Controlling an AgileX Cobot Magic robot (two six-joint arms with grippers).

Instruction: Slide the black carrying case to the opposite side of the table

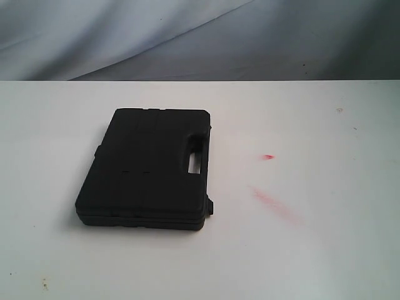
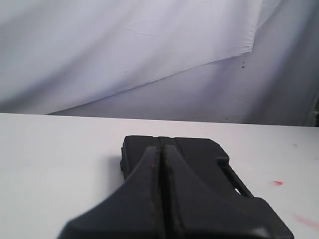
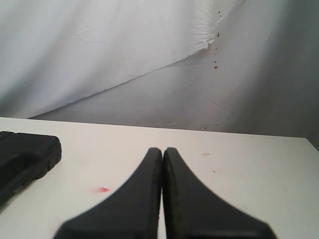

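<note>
The flat matte black case [image 1: 147,167] lies on the white table [image 1: 312,250], left of centre, its handle slot on its right edge. Neither arm shows in the exterior view. In the left wrist view my left gripper [image 2: 162,149] is shut with nothing between its fingers, and the case [image 2: 199,152] lies just beyond the tips. My right gripper [image 3: 163,151] is shut and empty over bare table [image 3: 239,164]. A corner of the case [image 3: 25,154] shows off to one side of it.
Red smears [image 1: 269,157] mark the tabletop right of the case, with small dark specks [image 1: 339,110] near the far right. A wrinkled grey-white cloth backdrop [image 1: 187,37] hangs behind the table's far edge.
</note>
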